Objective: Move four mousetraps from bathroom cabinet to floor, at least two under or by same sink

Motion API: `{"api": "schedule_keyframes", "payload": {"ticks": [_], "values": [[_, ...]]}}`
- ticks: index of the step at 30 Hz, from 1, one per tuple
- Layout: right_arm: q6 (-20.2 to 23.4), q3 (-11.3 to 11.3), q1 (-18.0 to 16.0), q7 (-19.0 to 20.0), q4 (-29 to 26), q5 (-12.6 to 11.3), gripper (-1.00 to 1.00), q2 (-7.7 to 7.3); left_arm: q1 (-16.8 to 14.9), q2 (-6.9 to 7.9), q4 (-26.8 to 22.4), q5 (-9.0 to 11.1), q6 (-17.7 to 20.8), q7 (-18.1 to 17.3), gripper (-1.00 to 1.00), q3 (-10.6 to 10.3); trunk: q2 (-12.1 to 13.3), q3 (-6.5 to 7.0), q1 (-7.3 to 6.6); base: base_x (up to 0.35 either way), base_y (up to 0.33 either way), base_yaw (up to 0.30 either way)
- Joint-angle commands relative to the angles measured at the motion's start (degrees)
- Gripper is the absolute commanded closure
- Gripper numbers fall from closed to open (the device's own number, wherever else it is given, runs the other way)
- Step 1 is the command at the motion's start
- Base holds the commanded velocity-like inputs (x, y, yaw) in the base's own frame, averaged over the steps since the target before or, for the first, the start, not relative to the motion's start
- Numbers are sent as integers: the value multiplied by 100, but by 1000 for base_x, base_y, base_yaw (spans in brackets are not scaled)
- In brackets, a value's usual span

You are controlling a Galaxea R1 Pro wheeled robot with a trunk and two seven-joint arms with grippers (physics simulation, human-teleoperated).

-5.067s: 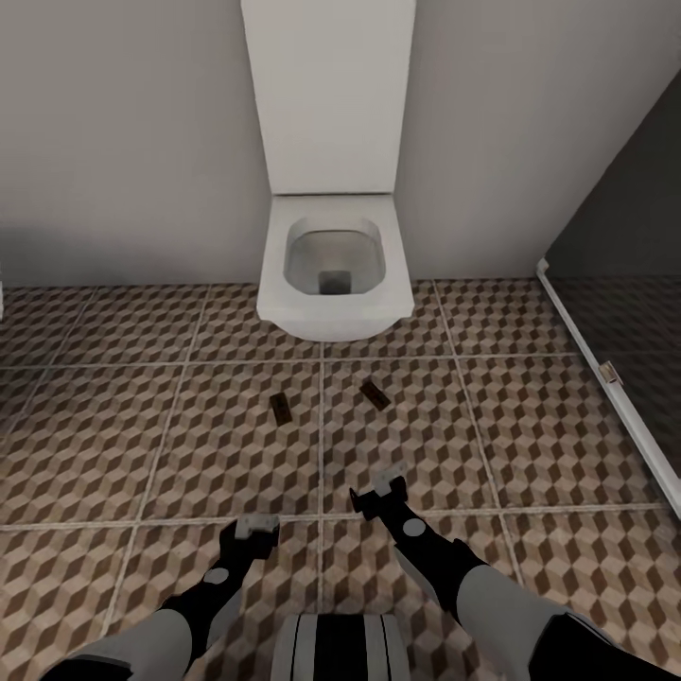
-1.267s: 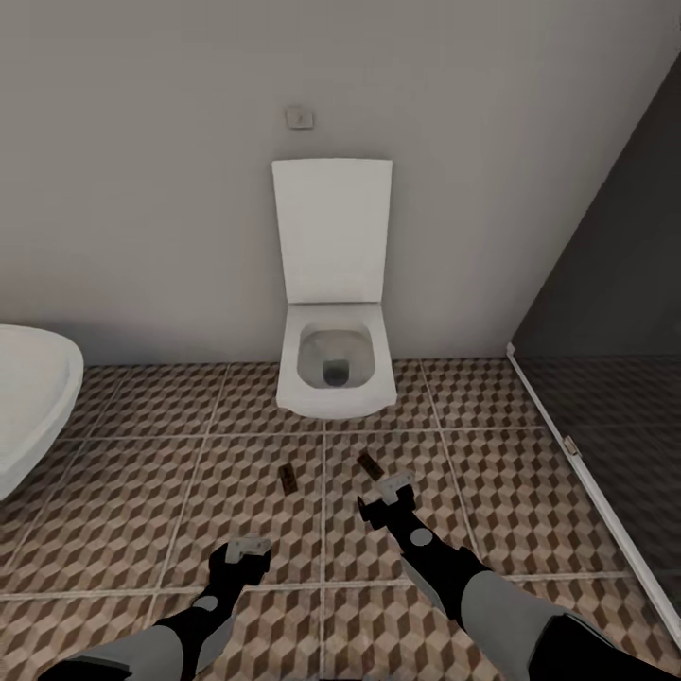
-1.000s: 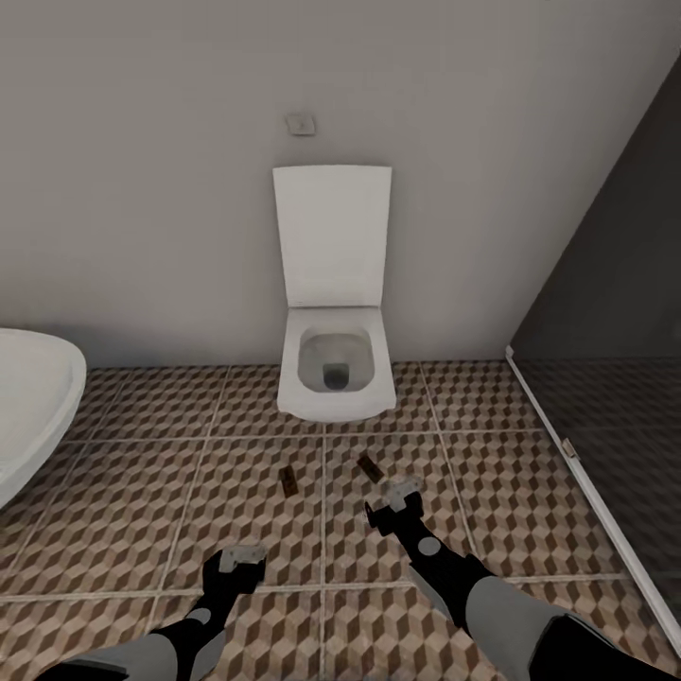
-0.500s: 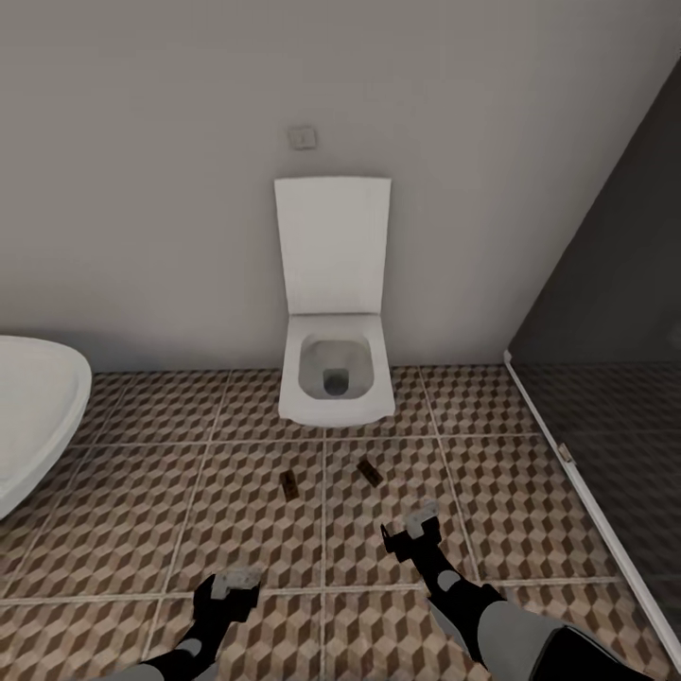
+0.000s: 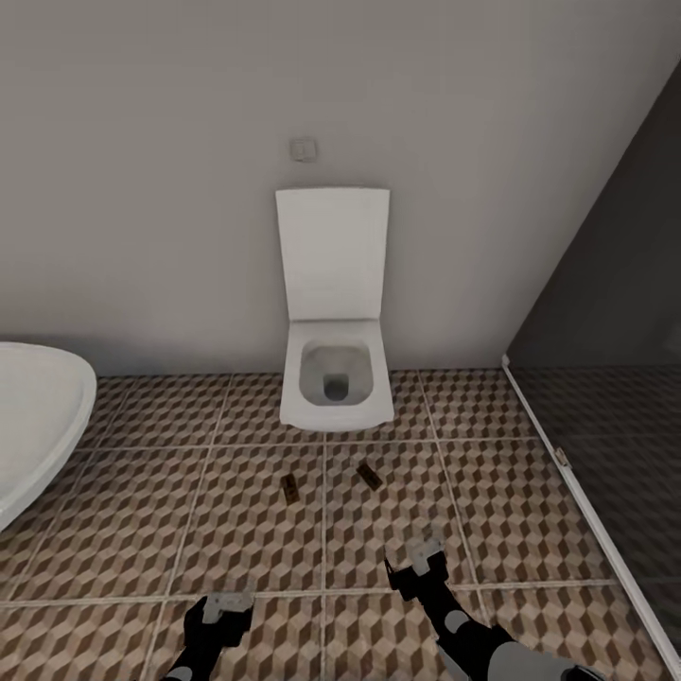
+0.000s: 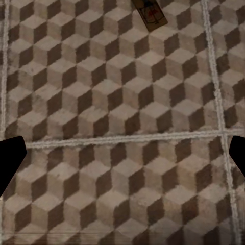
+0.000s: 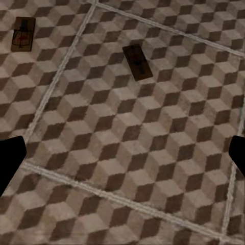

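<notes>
Two mousetraps lie flat on the cube-patterned bathroom floor (image 5: 236,530) in front of the toilet, one to the left (image 5: 289,489) and one to the right (image 5: 370,476). My left gripper (image 5: 230,603) hovers low over the tiles, well short of them, open and empty. My right gripper (image 5: 423,551) is also open and empty, nearer the right trap. The left wrist view has one mousetrap (image 6: 152,13) ahead of the left gripper (image 6: 122,161). The right wrist view has both mousetraps (image 7: 137,62) (image 7: 23,34) ahead of the right gripper (image 7: 122,163). The cabinet is out of view.
A white square toilet (image 5: 336,383) with its lid up stands against the grey wall. The rim of a white oval sink (image 5: 38,416) juts in at the left. A dark glass shower screen with a white sill (image 5: 577,492) bounds the right side.
The whole picture has shifted: the camera has backed away from the toilet, which looks smaller. Both arms have drawn back toward me. The two traps lie where they were.
</notes>
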Motion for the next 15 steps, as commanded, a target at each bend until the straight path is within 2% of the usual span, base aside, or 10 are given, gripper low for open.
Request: {"api": "schedule_keyframes", "payload": {"ticks": [1, 7, 15], "values": [[-34, 50, 31, -29, 4, -28, -100, -21, 32, -3, 21, 16, -41, 32, -100, -50, 40, 16, -23, 0, 0, 0], [-79, 52, 118, -35, 5, -40, -100, -112, 151, -1, 22, 21, -291, 47, -100, -49, 280, 124, -155, 0, 0, 0], [-95, 46, 247, -39, 5, -44, -100, -147, 311, 12, 24, 23, -560, 73, -100, -49, 601, 267, -331, 0, 0, 0]]}}
